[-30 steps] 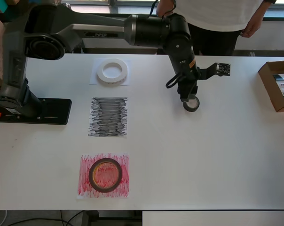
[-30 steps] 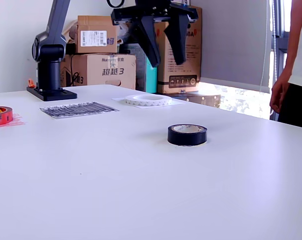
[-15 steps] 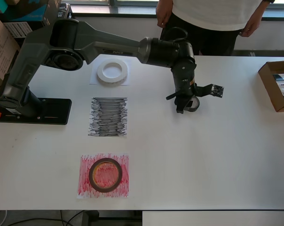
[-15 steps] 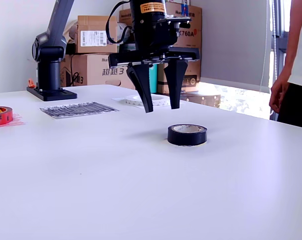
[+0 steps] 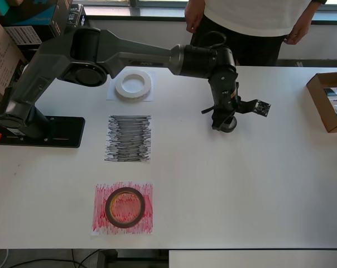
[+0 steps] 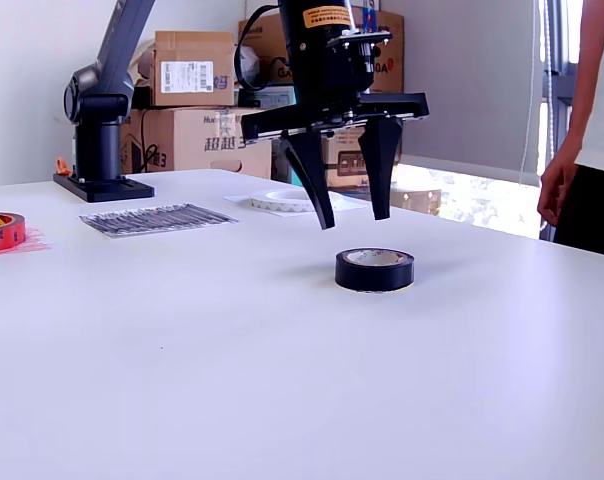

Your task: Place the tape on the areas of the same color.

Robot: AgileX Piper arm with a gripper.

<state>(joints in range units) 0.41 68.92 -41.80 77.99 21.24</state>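
The small black tape roll lies flat on the bare white table. My gripper hangs open just above and behind it, fingertips apart and touching nothing. In the overhead view the gripper covers most of that roll. The wide white ring lies on the plain white sheet. The dark-red roll lies on the red scribbled sheet. The black scribbled sheet has nothing on it.
A person stands at the table's far edge, seen at the exterior view's right. An open cardboard box sits at the overhead view's right. The arm's base is at the left. Stacked cartons stand behind the table.
The open gripper came down from high above the table and shifted only slightly to the exterior view's right, staying over the black roll. The rolls and sheets have not moved.
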